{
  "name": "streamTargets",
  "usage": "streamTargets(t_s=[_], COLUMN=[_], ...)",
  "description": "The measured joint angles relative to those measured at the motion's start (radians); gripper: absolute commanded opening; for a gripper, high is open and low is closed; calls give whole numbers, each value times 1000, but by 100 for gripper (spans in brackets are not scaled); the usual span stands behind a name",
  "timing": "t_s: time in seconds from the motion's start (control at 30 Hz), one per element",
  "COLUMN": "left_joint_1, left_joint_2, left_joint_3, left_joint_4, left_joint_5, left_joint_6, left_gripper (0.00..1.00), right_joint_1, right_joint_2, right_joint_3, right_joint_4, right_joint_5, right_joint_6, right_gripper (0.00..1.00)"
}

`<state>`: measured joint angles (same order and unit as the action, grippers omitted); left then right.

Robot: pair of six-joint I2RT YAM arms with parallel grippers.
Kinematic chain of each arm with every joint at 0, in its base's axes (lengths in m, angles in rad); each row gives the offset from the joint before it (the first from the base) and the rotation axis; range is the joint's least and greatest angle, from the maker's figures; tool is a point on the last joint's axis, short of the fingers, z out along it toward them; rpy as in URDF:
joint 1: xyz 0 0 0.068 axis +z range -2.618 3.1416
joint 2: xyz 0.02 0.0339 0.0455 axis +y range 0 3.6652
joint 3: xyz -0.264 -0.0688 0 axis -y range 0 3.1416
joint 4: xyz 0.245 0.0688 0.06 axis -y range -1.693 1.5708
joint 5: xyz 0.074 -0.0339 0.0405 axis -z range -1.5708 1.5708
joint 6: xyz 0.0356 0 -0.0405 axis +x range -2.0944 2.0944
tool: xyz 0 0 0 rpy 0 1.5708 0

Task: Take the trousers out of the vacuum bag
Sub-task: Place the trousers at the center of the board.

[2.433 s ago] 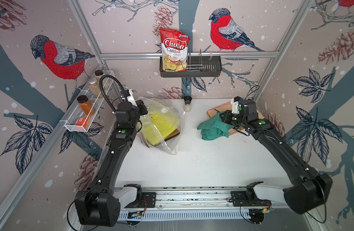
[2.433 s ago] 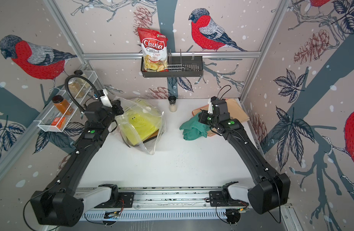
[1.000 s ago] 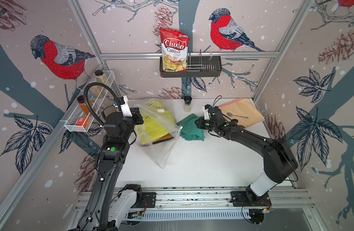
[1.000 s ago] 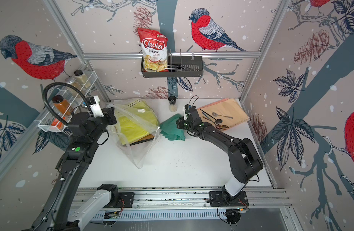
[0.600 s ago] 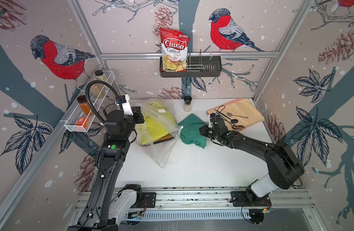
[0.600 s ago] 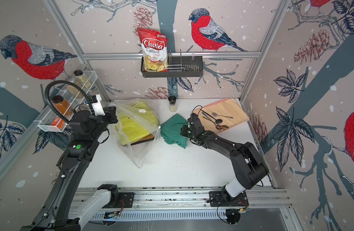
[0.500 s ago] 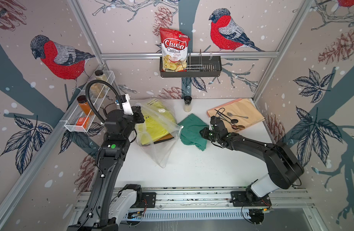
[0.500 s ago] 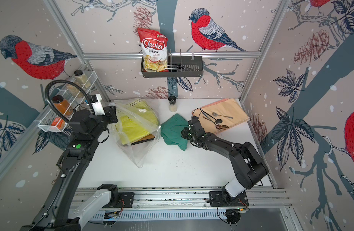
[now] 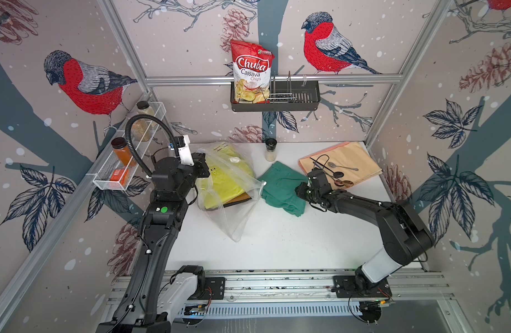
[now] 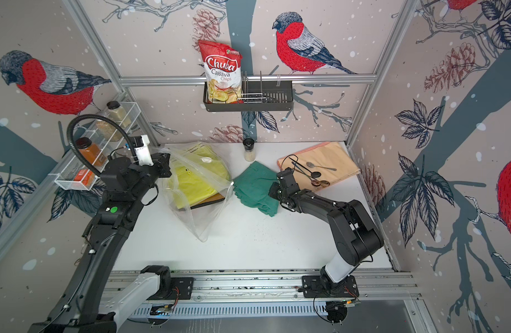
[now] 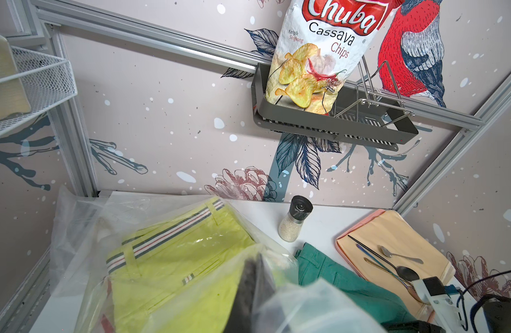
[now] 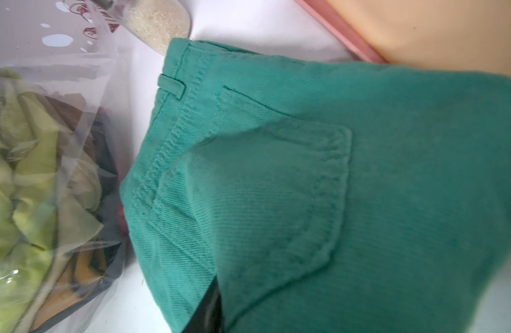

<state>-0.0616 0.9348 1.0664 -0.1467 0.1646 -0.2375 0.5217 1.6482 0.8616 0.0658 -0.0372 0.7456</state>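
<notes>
The clear vacuum bag [image 9: 237, 213] lies at the table's back left, its mouth towards the middle. Inside it are yellow trousers [image 9: 222, 181] on top of brown and dark folded ones [image 12: 84, 268]. My left gripper [image 9: 203, 170] is shut on the bag's upper plastic edge [image 11: 277, 311] and holds it up; its dark fingers [image 11: 254, 288] show through the film. The teal green trousers [image 9: 280, 187] lie flat on the table just outside the bag's mouth. My right gripper [image 9: 301, 188] sits at their right edge. Teal fabric [image 12: 277, 173] drapes over its jaws, with one dark finger [image 12: 211, 305] peeking out.
A peach cloth [image 9: 355, 155] bearing spoons lies at the back right, close behind the right gripper. A small grinder jar [image 9: 270, 150] stands by the back wall. A chips bag [image 9: 251, 75] sits in a wall rack, and a wire shelf [image 9: 104, 178] with jars hangs at the left.
My right gripper brought the teal trousers from the back right to beside the bag's mouth and laid them down flat. The left gripper has kept its hold on the bag.
</notes>
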Motion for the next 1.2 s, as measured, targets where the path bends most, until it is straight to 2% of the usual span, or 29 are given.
streamTargets(t_s=[0.23,0.5,0.63,0.73,0.87,1.0,1.2], left_joint_1=[-11,-96,-119,-124,-126,-127,-129], left_joint_2=[1,16,29,33,41,51,84], left_joint_3=[0,2,3,6,27,61,187], left_joint_4=[1,2,7,8,0,-35,-156], left_joint_5=[24,-5,-14,-29,-55,-65,-114], left_joint_6=[10,63,79,79,80,80,96], left_gripper=[0,0,0,0,0,0,0], right_joint_1=[24,105,127,138,144,145,146], right_joint_2=[10,-140,-201,-208,-201,-120,7], right_joint_3=[4,81,106,116,91,62,29], right_joint_4=[-81,-276,-329,-342,-333,-284,-186], right_joint_5=[68,225,257,267,266,233,175], right_joint_6=[-40,-93,-97,-99,-98,-98,-97], right_gripper=[58,62,59,52,37,24,21])
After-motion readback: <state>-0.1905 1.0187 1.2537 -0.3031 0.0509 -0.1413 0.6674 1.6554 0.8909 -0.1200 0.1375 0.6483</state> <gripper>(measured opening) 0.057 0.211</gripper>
